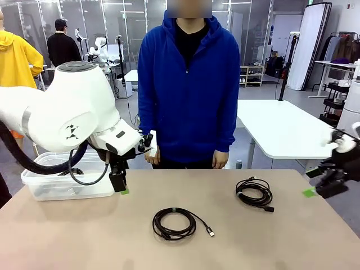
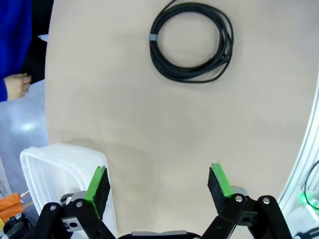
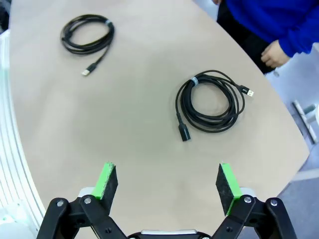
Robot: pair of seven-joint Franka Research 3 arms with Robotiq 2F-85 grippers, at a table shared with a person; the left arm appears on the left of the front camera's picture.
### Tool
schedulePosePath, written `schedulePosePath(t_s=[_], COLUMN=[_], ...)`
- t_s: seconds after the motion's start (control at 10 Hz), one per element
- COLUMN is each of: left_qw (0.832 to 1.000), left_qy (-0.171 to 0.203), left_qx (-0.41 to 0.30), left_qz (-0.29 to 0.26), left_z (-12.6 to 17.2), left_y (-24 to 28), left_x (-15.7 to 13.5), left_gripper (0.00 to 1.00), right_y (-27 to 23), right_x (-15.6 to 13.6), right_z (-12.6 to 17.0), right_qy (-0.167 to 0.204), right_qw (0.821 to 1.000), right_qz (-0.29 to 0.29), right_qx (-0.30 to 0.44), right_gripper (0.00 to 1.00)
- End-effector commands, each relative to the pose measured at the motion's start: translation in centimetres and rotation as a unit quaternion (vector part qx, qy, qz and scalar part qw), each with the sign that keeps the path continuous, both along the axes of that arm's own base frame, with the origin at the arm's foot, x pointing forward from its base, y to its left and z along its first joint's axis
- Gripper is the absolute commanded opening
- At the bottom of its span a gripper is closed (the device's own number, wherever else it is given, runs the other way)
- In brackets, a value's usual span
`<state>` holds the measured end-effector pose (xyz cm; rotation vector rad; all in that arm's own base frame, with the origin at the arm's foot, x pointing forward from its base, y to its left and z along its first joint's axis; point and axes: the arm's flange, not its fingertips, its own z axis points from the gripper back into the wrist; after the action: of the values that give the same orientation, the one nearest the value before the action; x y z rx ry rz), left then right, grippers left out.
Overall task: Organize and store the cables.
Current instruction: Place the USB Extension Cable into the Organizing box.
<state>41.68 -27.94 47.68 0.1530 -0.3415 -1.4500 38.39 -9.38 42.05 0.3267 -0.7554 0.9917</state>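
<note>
The left end effector (image 2: 159, 181), near the clear plastic bin (image 1: 34, 188) at nine o'clock, and the right end effector (image 3: 167, 181) at three are hovering spread and empty, while one thin black coiled cable (image 2: 153, 37) is lying at six o'clock on the beige tabletop (image 1: 84, 236) and a second coiled cable (image 3: 195, 80) at two, either likely unravelling if pinched by a single loop.

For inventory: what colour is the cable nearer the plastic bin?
The thin coiled cable is black; best in left wrist view.

The right gripper (image 3: 167, 183) hangs above the desk (image 3: 129, 139), its jaws wide apart and empty. One coiled cable (image 3: 209, 107) lies near the desk's curved edge. A second cable (image 3: 87, 34) lies well apart, toward the opposite edge. A person's hand (image 3: 274, 54) hangs beyond the curved edge.
</note>
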Motion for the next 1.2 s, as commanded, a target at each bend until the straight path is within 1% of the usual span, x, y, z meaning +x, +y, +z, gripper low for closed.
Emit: schedulePosePath(t_s=[0.0, 0.1, 0.3, 0.4, 0.5, 0.6, 1.0, 1.1], left_qw=[1.000, 1.000, 1.000, 0.999, 1.000, 1.000, 1.000, 1.000], left_qy=[-0.009, -0.007, -0.003, 0.004, -0.001, -0.001, 0.000, 0.014], left_qx=[-0.003, -0.001, -0.007, -0.011, -0.004, -0.004, -0.005, 0.007], left_qz=[-0.015, -0.023, -0.026, -0.034, -0.014, -0.014, -0.017, -0.014], left_z=[0.3, 0.1, 0.5, 0.9, 0.2, 0.2, 0.3, -0.4], left_y=[-1.3, -1.6, -2.1, -1.8, -1.9, -1.9, -1.9, -3.0], left_x=[1.0, 1.3, 1.2, 1.2, 0.9, 0.9, 0.9, 0.3], left_gripper=[1.00, 1.00, 1.00, 1.00, 1.00, 1.00, 1.00, 1.00], right_y=[-3.0, -4.9, -6.5, -6.6, -6.2, -8.9, -8.9, -8.9], right_x=[-6.4, -7.4, -9.0, -9.0, -8.0, -7.1, -7.1, -7.1], right_z=[-2.7, -3.1, -4.2, -4.3, -4.6, -2.4, -2.4, -2.4], right_qy=[-0.020, -0.032, -0.066, -0.081, -0.095, -0.061, -0.061, -0.061], right_qw=[0.997, 0.995, 0.990, 0.987, 0.983, 0.991, 0.991, 0.991], right_qz=[0.054, 0.065, 0.087, 0.099, 0.122, 0.085, 0.085, 0.085], right_qx=[0.050, 0.074, 0.088, 0.099, 0.097, 0.085, 0.085, 0.085], right_gripper=[1.00, 1.00, 1.00, 1.00, 1.00, 1.00, 1.00, 1.00])
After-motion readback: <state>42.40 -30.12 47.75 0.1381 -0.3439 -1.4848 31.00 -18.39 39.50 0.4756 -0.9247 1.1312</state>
